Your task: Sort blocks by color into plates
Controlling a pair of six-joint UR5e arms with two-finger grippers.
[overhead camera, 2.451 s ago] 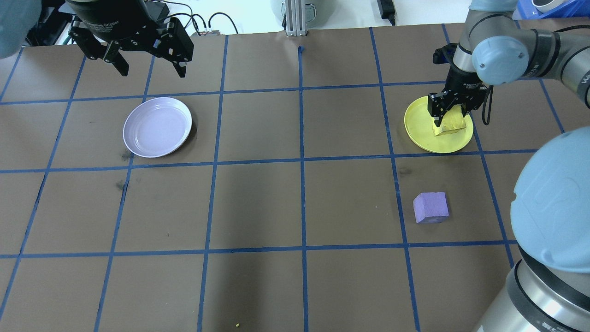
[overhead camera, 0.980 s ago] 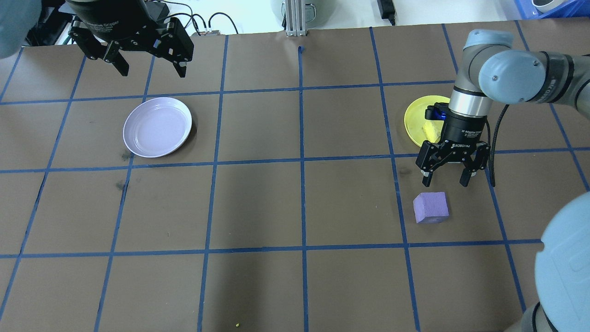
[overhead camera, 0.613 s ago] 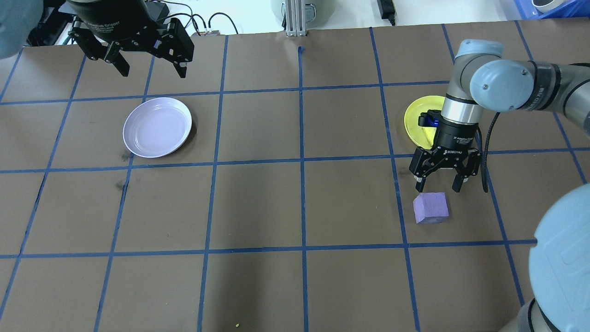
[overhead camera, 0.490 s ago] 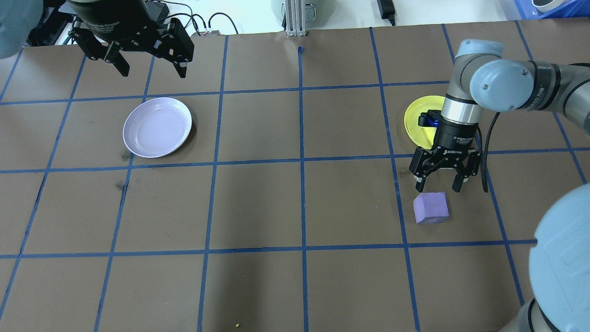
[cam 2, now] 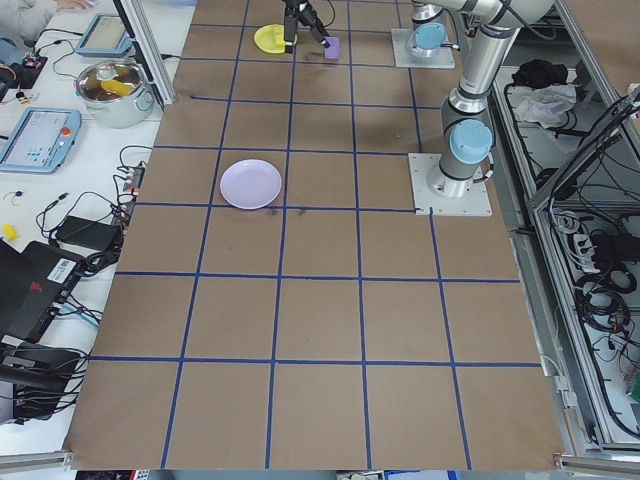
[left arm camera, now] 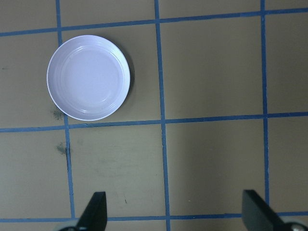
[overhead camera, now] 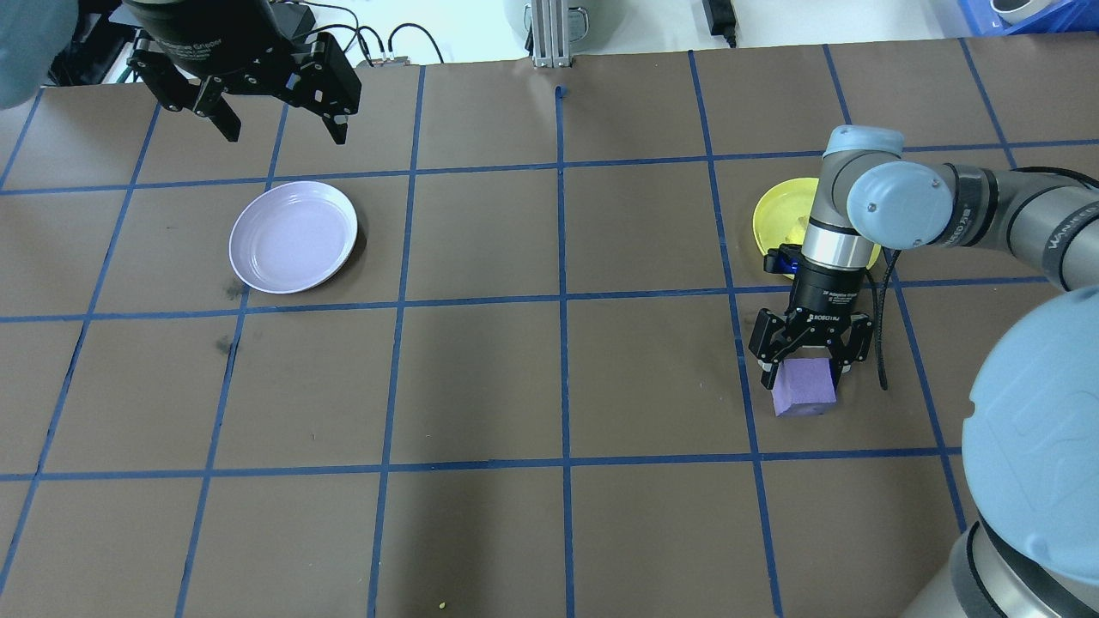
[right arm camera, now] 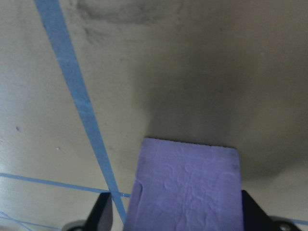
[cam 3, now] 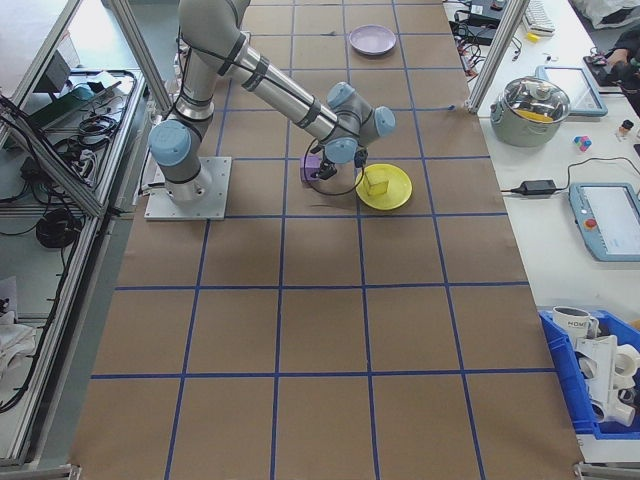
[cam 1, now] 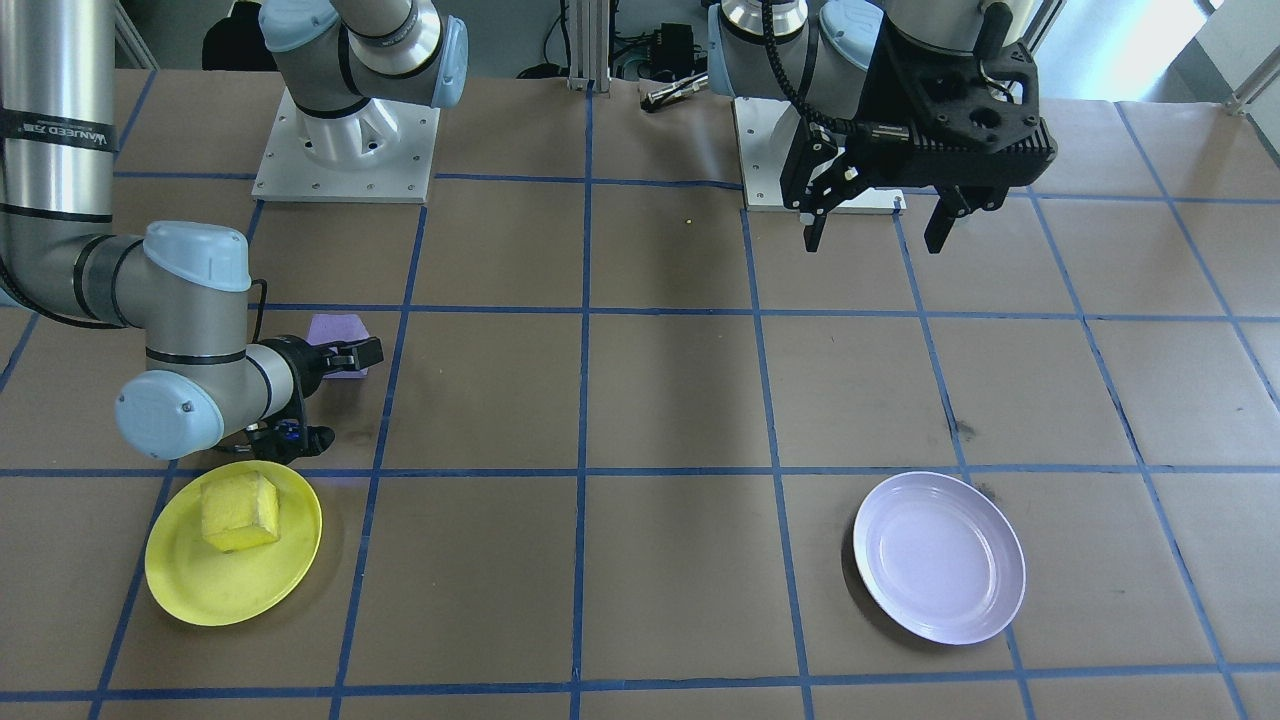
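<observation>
With my right gripper (overhead camera: 805, 371) spread wide, the purple block (overhead camera: 804, 386) sits squarely between its fingers, far from my idle, open left gripper (overhead camera: 279, 129).

a brown bench (overhead camera: 481, 378) gridded with blue tape lines (overhead camera: 562, 296) carries a lavender plate (overhead camera: 293, 236), a yellow plate (cam 1: 232, 555), a purple block (overhead camera: 804, 386) and two arm base plates (cam 1: 345, 140).

Yellow plate (overhead camera: 777, 219) largely covered by right arm in overhead view; yellow block unseen there. Purple block (right arm camera: 187, 185) cut off by lower edge in right wrist view. Right gripper (overhead camera: 805, 371) finger-to-block contact not discernible.
</observation>
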